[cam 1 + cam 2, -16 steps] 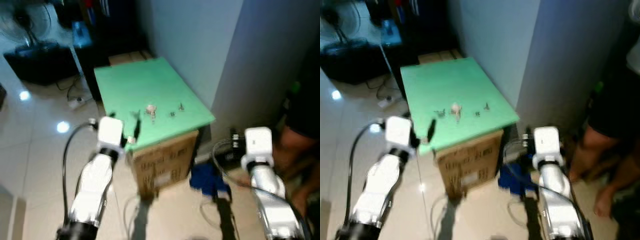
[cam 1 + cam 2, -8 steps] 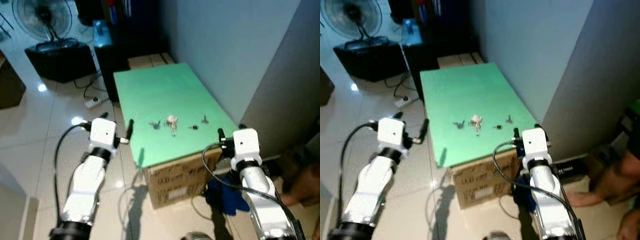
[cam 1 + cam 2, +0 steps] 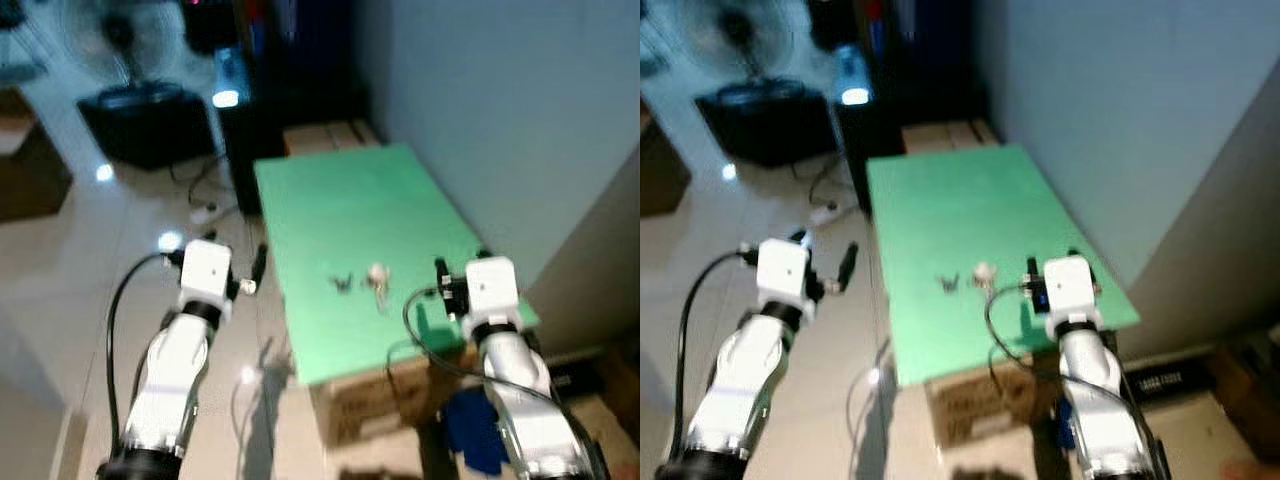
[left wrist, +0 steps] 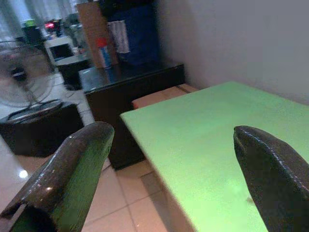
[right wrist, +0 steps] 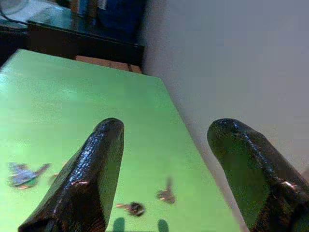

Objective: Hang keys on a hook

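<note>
Right hand (image 3: 441,275) has come forward over the green table (image 3: 330,195)'s near right corner, fingers apart; camera swung too. Left hand (image 3: 258,268) hangs off the table's left edge above the floor (image 3: 90,270), fingers spread wide, holding nothing. Keys (image 3: 378,283) lie mid-table: a pale fob with small dark metal bits, another dark piece (image 3: 343,284) just beside. Blur hides detail; no hook discernible. Cardboard box (image 3: 375,408) below the table is partly hidden.

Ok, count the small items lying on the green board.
4, though blur may hide more. In the right wrist view: a grey bunch farthest from the wall, then two small dark pieces between the pincers. A pale piece lies mid-board.
</note>
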Robot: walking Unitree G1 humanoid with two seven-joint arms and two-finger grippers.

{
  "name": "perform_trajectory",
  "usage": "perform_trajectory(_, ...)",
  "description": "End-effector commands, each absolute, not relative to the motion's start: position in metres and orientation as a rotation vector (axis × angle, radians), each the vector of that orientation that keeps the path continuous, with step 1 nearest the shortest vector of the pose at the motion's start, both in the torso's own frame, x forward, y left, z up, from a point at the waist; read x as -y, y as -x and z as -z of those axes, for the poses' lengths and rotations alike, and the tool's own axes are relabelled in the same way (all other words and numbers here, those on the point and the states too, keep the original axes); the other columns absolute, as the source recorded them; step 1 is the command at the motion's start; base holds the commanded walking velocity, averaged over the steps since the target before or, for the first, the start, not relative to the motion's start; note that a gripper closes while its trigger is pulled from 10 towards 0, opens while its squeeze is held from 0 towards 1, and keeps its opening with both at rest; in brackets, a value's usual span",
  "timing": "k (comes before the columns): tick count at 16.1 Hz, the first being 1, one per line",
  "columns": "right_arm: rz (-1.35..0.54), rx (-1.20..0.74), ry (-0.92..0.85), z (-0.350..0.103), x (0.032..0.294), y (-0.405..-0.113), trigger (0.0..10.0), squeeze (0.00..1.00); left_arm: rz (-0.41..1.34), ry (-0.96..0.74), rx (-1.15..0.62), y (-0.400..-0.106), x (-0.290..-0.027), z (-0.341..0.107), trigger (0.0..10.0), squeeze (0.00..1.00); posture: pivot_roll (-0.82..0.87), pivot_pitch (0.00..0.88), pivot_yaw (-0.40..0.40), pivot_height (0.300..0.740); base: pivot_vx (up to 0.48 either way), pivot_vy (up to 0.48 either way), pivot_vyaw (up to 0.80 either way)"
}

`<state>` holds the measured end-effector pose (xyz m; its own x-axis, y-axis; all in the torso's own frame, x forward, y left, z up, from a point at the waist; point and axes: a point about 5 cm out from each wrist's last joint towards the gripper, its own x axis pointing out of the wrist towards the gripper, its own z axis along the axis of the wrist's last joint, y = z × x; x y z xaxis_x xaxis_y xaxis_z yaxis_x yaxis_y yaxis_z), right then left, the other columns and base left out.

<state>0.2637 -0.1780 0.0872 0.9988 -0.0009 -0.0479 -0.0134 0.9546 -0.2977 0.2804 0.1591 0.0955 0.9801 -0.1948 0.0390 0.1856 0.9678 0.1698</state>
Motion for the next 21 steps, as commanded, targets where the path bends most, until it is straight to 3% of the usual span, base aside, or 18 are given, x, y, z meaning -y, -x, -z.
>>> perform_trajectory(1,-0.011,-0.038,0.321,-0.090,0.181,-0.263,10.0,0.00,0.217,-0.163,0.073,-0.283,-0.152,-0.100,10.0,0.00,-0.09,0.025,0.028,0.740,0.431,0.000,0.00)
perform_trajectory(5,-0.038,-0.039,0.341,-0.089,0.177,-0.264,10.0,0.00,0.204,-0.150,0.062,-0.281,-0.156,-0.099,10.0,0.00,-0.09,0.024,0.025,0.740,0.378,0.000,0.45)
perform_trajectory(13,-0.031,-0.064,0.316,-0.087,0.175,-0.269,10.0,0.00,0.233,-0.154,0.055,-0.288,-0.151,-0.102,10.0,0.00,-0.08,0.030,0.025,0.740,0.000,0.000,0.00)
perform_trajectory(16,-0.023,-0.165,0.295,-0.074,0.180,-0.267,10.0,0.00,0.292,-0.179,0.038,-0.287,-0.144,-0.099,10.0,0.00,-0.08,0.036,0.025,0.740,0.000,0.000,0.00)
perform_trajectory(21,-0.123,-0.189,0.310,-0.069,0.171,-0.260,10.0,0.00,0.287,-0.151,0.039,-0.283,-0.144,-0.098,10.0,0.00,-0.08,0.036,0.015,0.740,0.000,-0.061,0.00)
